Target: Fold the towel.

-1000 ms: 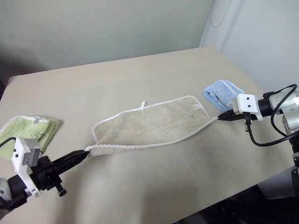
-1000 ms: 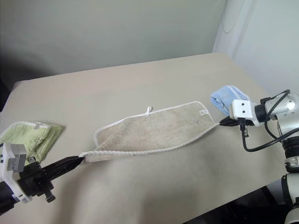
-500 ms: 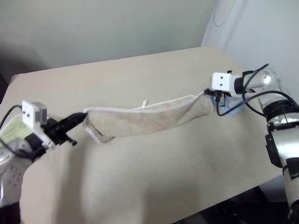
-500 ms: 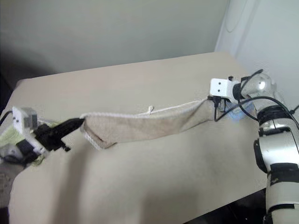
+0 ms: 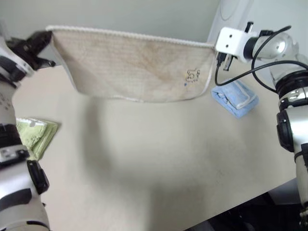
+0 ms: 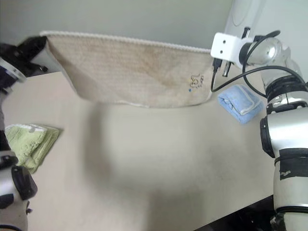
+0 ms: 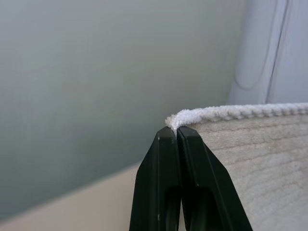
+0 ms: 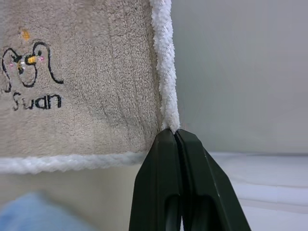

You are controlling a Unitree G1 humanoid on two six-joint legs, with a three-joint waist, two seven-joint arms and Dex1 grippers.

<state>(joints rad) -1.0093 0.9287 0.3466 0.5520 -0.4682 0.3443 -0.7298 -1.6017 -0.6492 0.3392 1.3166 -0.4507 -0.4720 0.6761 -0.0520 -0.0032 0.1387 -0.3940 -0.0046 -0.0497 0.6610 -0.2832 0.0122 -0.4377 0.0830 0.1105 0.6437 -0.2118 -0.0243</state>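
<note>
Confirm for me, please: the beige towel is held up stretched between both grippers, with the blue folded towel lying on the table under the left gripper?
Not quite. The towel does hang stretched between the left gripper and the right gripper, but the blue folded towel lies under the right gripper, as the left eye view shows.

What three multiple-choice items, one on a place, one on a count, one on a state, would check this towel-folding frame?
1. Where is the light blue folded towel?
A. on the table below the right gripper
B. beside the green towel
C. hanging in the air

2. How many folded towels lie on the table?
A. none
B. two
C. four

3. What state is the beige towel in?
A. flat on the table
B. rolled into a ball
C. held up, stretched between both grippers

Answers: 1 A, it lies under the right gripper. 2 B, the blue one and the green towel. 3 C, the left gripper and the right each pinch a top corner.
</note>
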